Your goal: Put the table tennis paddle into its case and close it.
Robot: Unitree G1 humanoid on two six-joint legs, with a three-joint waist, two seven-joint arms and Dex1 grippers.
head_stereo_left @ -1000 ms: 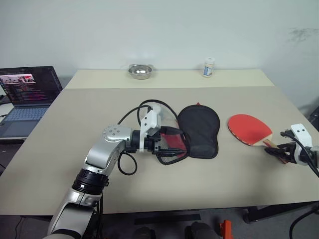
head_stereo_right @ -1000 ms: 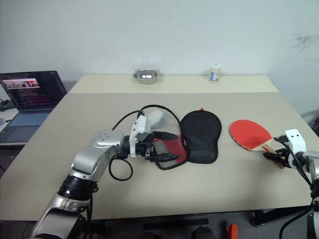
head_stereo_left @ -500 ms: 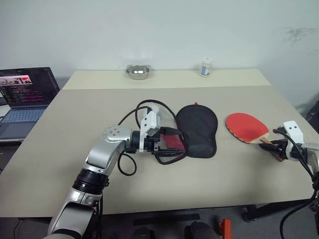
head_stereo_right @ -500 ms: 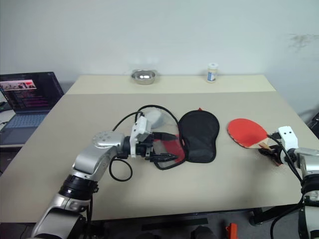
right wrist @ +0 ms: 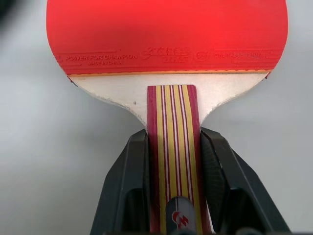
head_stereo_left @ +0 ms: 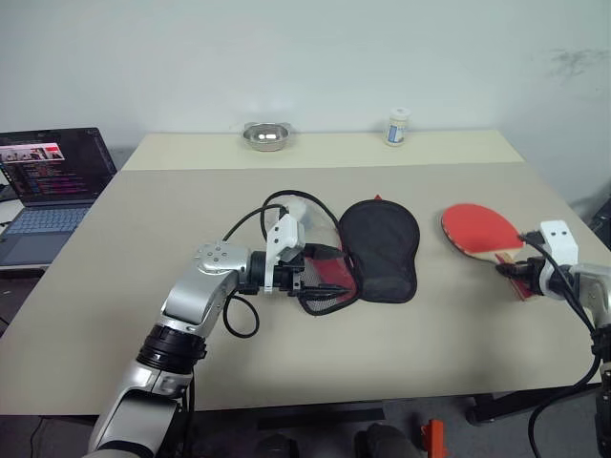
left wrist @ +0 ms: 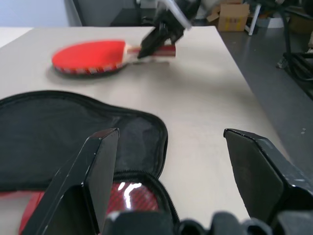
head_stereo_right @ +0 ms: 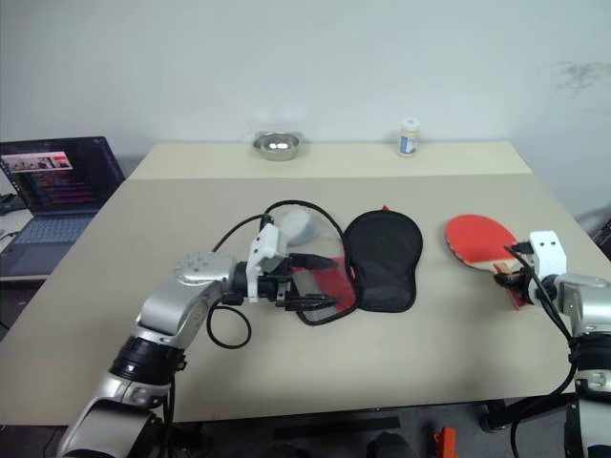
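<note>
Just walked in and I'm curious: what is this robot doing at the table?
It is packing a table tennis paddle into its case. The right gripper has closed on the paddle's handle. The left gripper, fingers spread, rests at the case, which lies unzipped and folded open on the table. The paddle is not in the case yet.

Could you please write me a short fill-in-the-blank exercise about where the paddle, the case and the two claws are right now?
1. The right claw is shut on the paddle's ____.
2. The table tennis paddle shows rubber coloured ____.
3. The case lies open on the table, between the paddle and the ____ claw.
4. That claw's fingers stand ____, gripping nothing.

Missing words: handle; red; left; open
</note>
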